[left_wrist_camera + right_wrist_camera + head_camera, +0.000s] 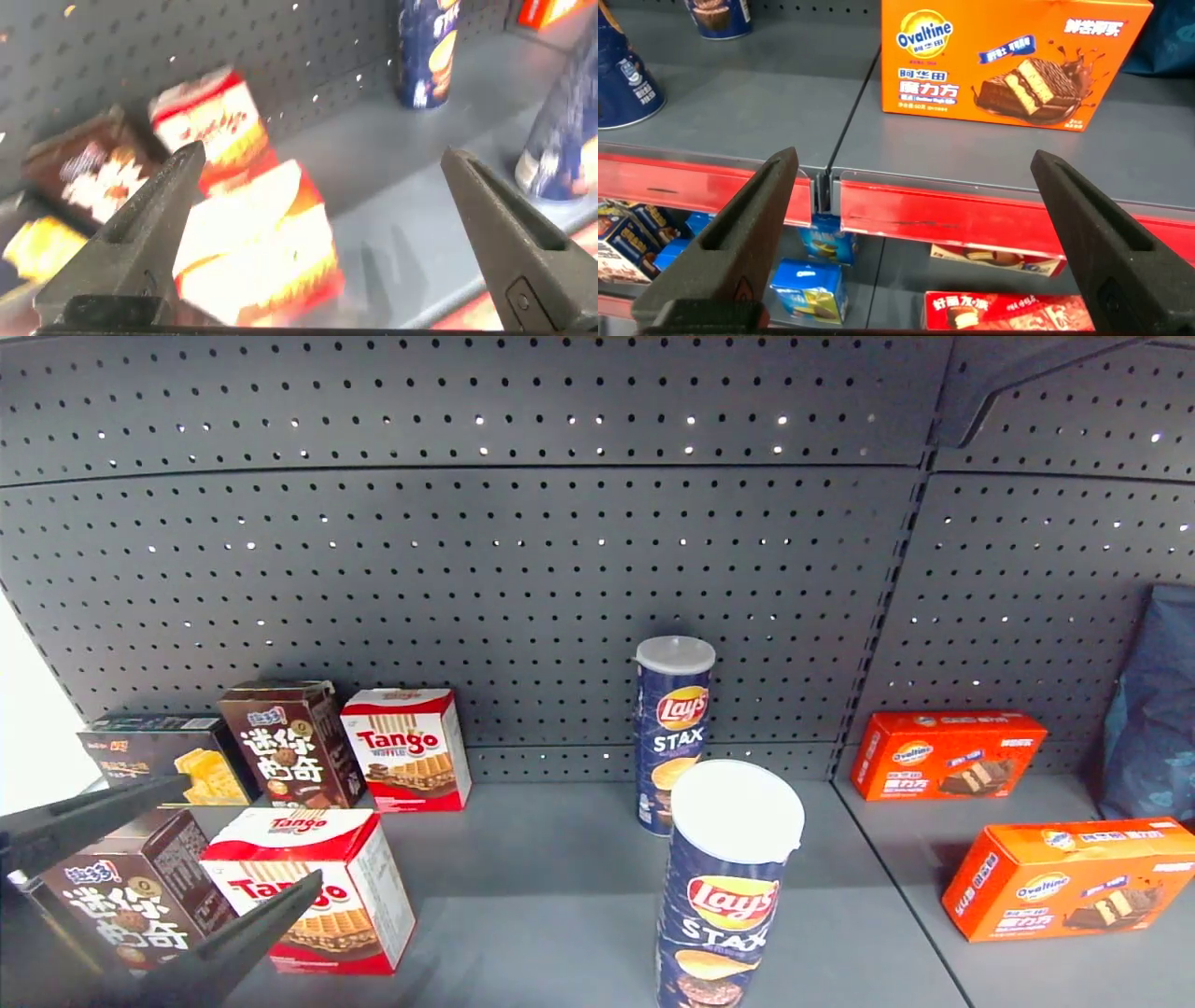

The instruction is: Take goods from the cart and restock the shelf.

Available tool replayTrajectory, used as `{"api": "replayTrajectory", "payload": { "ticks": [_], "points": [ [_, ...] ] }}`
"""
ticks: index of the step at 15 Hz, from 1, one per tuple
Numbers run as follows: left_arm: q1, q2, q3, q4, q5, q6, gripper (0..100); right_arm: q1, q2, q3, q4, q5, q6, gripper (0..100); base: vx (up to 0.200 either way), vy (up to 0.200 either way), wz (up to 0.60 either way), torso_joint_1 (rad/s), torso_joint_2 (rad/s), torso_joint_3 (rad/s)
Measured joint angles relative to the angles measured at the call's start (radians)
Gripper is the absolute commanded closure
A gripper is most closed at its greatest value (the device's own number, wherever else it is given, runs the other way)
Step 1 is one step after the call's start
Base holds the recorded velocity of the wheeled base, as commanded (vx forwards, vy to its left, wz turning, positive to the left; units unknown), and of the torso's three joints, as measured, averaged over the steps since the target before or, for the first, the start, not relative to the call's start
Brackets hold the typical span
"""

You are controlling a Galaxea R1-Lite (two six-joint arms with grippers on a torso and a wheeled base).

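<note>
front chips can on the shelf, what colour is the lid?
White lid, on a dark blue can; the head view shows it best.

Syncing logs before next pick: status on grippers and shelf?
Left gripper open, empty, aimed at front red wafer box. Right gripper open, empty, facing front orange box. Front chip can upright mid-shelf.

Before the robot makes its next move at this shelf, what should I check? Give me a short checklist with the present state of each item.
1. Jaws of the left gripper open and empty: ok.
2. Jaws of the right gripper open and empty: ok.
3. The left gripper clear of the front wafer box: cannot tell; they overlap in the head view.
4. The front chip can and rear chip can upright: ok.
5. Bare shelf floor between the front wafer box and the front chip can: ok.
</note>
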Motion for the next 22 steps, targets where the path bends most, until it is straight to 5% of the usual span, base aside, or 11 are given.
{"api": "replayTrajectory", "payload": {
  "ticks": [4,8,16,22],
  "points": [
    [0.003,-0.130,0.101,0.002,0.041,0.030,0,-0.022,0.013,-0.029,-0.007,-0.032,0.025,0,0.000,0.000,0.00,0.000,0.00,0.000],
    [0.000,-0.136,0.119,-0.001,0.043,0.030,0,-0.007,0.259,-0.288,-0.023,0.036,0.022,0,0.000,0.000,0.00,0.000,0.00,0.000],
    [0.007,-0.152,0.163,-0.004,0.056,0.030,0,0.374,0.861,-0.428,-0.113,0.103,-0.034,0,0.000,0.000,0.00,0.000,0.00,0.000],
    [0.010,-0.158,0.169,-0.003,0.056,0.025,0,0.449,1.079,-0.446,-0.227,0.099,-0.033,0,0.000,0.000,0.00,0.000,0.00,0.000]
  ]
}}
